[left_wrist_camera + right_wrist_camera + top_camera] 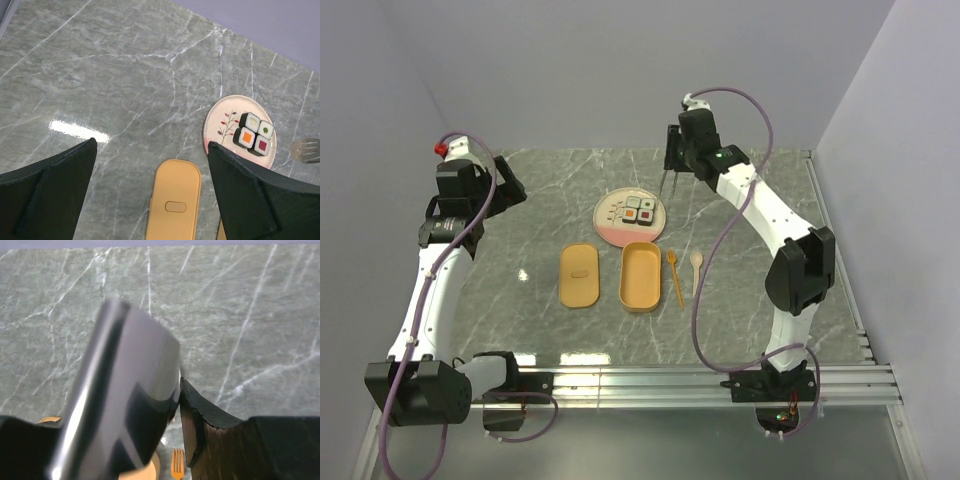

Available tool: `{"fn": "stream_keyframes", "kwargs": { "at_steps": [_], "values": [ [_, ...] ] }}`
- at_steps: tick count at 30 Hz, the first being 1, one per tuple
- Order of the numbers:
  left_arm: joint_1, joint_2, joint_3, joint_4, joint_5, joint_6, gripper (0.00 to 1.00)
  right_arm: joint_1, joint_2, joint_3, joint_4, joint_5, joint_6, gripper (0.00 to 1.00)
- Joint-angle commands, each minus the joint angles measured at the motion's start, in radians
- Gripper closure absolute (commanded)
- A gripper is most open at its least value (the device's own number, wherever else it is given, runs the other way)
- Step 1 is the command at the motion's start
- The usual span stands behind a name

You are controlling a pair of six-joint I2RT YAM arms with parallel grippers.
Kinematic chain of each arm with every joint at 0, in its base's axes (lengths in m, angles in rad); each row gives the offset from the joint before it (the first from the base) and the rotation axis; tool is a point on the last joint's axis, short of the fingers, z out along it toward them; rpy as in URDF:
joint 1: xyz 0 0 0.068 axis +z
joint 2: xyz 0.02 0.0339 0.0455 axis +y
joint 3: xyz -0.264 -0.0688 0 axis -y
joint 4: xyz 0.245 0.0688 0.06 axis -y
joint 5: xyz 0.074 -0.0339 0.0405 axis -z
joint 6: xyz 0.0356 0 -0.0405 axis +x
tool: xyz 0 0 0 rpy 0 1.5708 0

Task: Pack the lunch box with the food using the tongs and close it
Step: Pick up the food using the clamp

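Filling the right wrist view, the tongs sit clamped in the right gripper, tips hanging just right of the plate of sushi pieces, upper centre. Left gripper gapes empty. Lunch box waits below; a slanted pinch could squirt a roll off.

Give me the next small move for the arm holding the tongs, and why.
Probably move the right gripper left and down so the tongs straddle one sushi piece on the plate: the tips hang beside the plate's right edge and the lunch box holds nothing.
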State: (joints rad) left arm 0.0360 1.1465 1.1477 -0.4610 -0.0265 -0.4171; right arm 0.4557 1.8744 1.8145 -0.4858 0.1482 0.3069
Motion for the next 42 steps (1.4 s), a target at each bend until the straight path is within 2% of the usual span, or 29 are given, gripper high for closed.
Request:
{"fn": "stream_keyframes", "kwargs": {
  "at_steps": [1, 16, 22, 34, 42],
  "values": [
    [0.004, -0.021, 0.024, -0.014, -0.013, -0.014, 0.00, 0.032, 0.014, 0.062, 0.110, 0.024, 0.011, 0.53],
    [0.004, 0.004, 0.043, -0.041, -0.021, -0.006, 0.01, 0.133, 0.081, 0.071, 0.139, 0.158, -0.029, 0.50],
    [-0.001, 0.002, 0.030, -0.039, -0.013, -0.006, 0.01, 0.178, 0.051, -0.004, 0.159, 0.235, -0.072, 0.48],
    [-0.027, 0.021, 0.040, -0.042, -0.019, 0.009, 0.00, 0.184, 0.037, -0.101, 0.207, 0.294, -0.022, 0.46],
    [-0.028, 0.018, 0.040, -0.044, -0.024, 0.011, 0.00, 0.184, 0.048, -0.106, 0.219, 0.284, -0.002, 0.46]
  ]
}}
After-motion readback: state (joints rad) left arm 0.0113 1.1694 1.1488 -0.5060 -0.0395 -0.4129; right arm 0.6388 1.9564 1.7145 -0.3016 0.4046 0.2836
